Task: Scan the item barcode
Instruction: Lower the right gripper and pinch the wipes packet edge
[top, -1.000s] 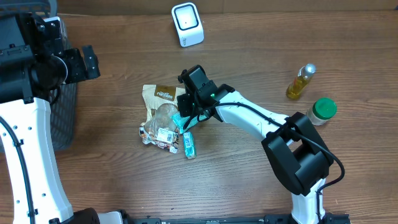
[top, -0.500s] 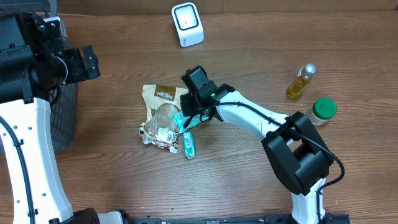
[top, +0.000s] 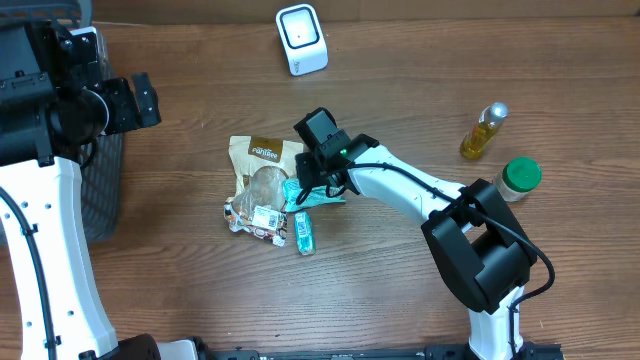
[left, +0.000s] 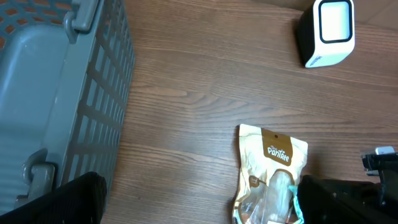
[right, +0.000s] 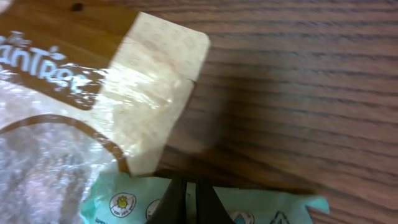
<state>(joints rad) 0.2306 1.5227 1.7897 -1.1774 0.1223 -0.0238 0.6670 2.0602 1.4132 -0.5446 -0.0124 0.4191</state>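
My right fingers (right: 176, 202) are pinched shut on the far edge of a mint-green printed plastic packet (right: 249, 205). It sits just beside a brown-and-cream snack pouch with a clear window (right: 93, 93). Whether the packet has cleared the wood, I cannot tell.

I judge this to be the pick-up step, with the scan not yet begun. The next move calls for a lift clear of the pouch and a carry to the white box-shaped scanner (top: 301, 38), well apart at the far edge. The packet's barcode must then face the scanner's window, and I cannot see which face carries the code.

A second mint-green packet (top: 303, 232) and a crumpled clear wrapper with a white label (top: 255, 215) lie close by on the brown wood-grain surface (top: 400, 300). To the right stand a yellow oil bottle (top: 483, 132) and a green-lidded jar (top: 520, 176). My left fingers (left: 62, 199) are spread wide and hold nothing, near a grey plastic basket (left: 56, 106).
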